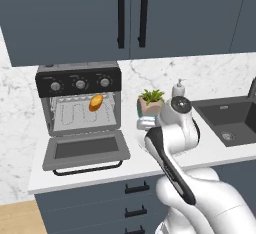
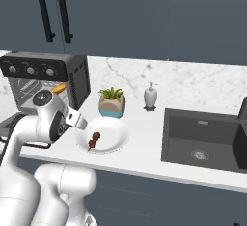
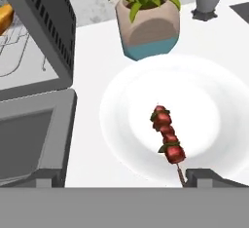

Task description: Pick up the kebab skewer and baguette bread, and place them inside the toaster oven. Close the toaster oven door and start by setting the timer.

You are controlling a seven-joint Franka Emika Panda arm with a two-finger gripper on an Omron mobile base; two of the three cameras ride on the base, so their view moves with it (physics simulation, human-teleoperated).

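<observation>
I see the kebab skewer (image 3: 168, 140) lying flat on the white plate (image 3: 214, 100), its long axis running from the plate's middle toward the rim nearest my hand camera, slightly slanted; the bare stick end points at the camera and the chunks sit on the far half. From the right base view the kebab skewer (image 2: 94, 140) lies on the left part of the plate (image 2: 113, 133), pointing roughly toward the desk's front edge. The plate rests on the white desk (image 2: 144, 157), just in front of the potted plant (image 2: 112, 102) and to the right of the toaster oven (image 1: 80, 80).

The baguette bread (image 1: 95, 102) is inside the oven on the wire rack (image 1: 75, 114), toward the right side, its long axis tilted upward to the right. The toaster oven door (image 1: 86, 149) hangs fully open, flat over the desk, handle toward me.

Of my fingers I see two dark tips (image 3: 209, 177) at the bottom of the hand view, the right one just beside the stick end; they stand wide apart, and nothing appears held. A soap dispenser (image 2: 151, 96) stands behind the plate, near the sink (image 2: 202, 140).
</observation>
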